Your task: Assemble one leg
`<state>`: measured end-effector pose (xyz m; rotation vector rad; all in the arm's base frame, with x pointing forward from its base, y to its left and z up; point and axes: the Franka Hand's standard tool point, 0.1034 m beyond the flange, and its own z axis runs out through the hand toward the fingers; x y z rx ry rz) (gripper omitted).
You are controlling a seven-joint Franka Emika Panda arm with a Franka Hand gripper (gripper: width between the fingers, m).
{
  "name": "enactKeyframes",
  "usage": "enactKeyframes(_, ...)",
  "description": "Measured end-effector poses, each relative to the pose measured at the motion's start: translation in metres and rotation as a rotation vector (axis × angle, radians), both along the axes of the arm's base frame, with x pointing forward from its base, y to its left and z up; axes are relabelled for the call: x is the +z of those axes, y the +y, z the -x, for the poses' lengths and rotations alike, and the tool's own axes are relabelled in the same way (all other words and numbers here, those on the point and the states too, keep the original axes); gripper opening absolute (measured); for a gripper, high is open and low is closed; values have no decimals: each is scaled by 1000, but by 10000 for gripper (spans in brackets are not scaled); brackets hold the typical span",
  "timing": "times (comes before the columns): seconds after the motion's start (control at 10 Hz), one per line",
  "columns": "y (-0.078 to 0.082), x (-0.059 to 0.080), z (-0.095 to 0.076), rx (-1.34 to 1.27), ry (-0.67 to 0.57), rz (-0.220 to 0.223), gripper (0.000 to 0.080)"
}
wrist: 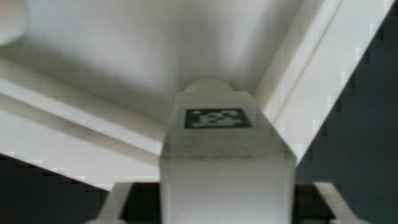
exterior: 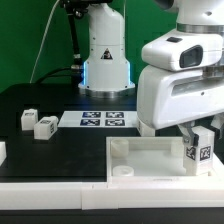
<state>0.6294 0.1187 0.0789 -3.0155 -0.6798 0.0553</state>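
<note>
While the end effector [exterior: 197,140] clamps the leg [exterior: 198,152] upright, it hangs over the panel's [exterior: 150,155] right side, apparently for socket insertion.

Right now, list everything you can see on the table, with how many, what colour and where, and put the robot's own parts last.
Leg: one, white with a black-and-white tag, held between the tool's fingers over the panel's corner at the exterior view's right; also seen in the wrist view.
Loose legs: three, white with tags, on the black table at the exterior view's left.
Panel: one, large, white, at the table's front.
Marker board: one, white with several black tags, flat at the table's middle.
Table: one, black.
Arm: one, white, above the panel at the exterior view's right.
Tool: one, closed on the leg.
</note>
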Motion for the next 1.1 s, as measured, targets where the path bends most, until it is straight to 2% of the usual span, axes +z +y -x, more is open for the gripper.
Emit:
enactKeyframes(0.5,-4,-2,0,-854,49,18,291)
enactKeyframes(0.9,-2,-2,1,-1305,70,47,292)
enactKeyframes(1.1,-2,-1,0,-1447,76,55,292)
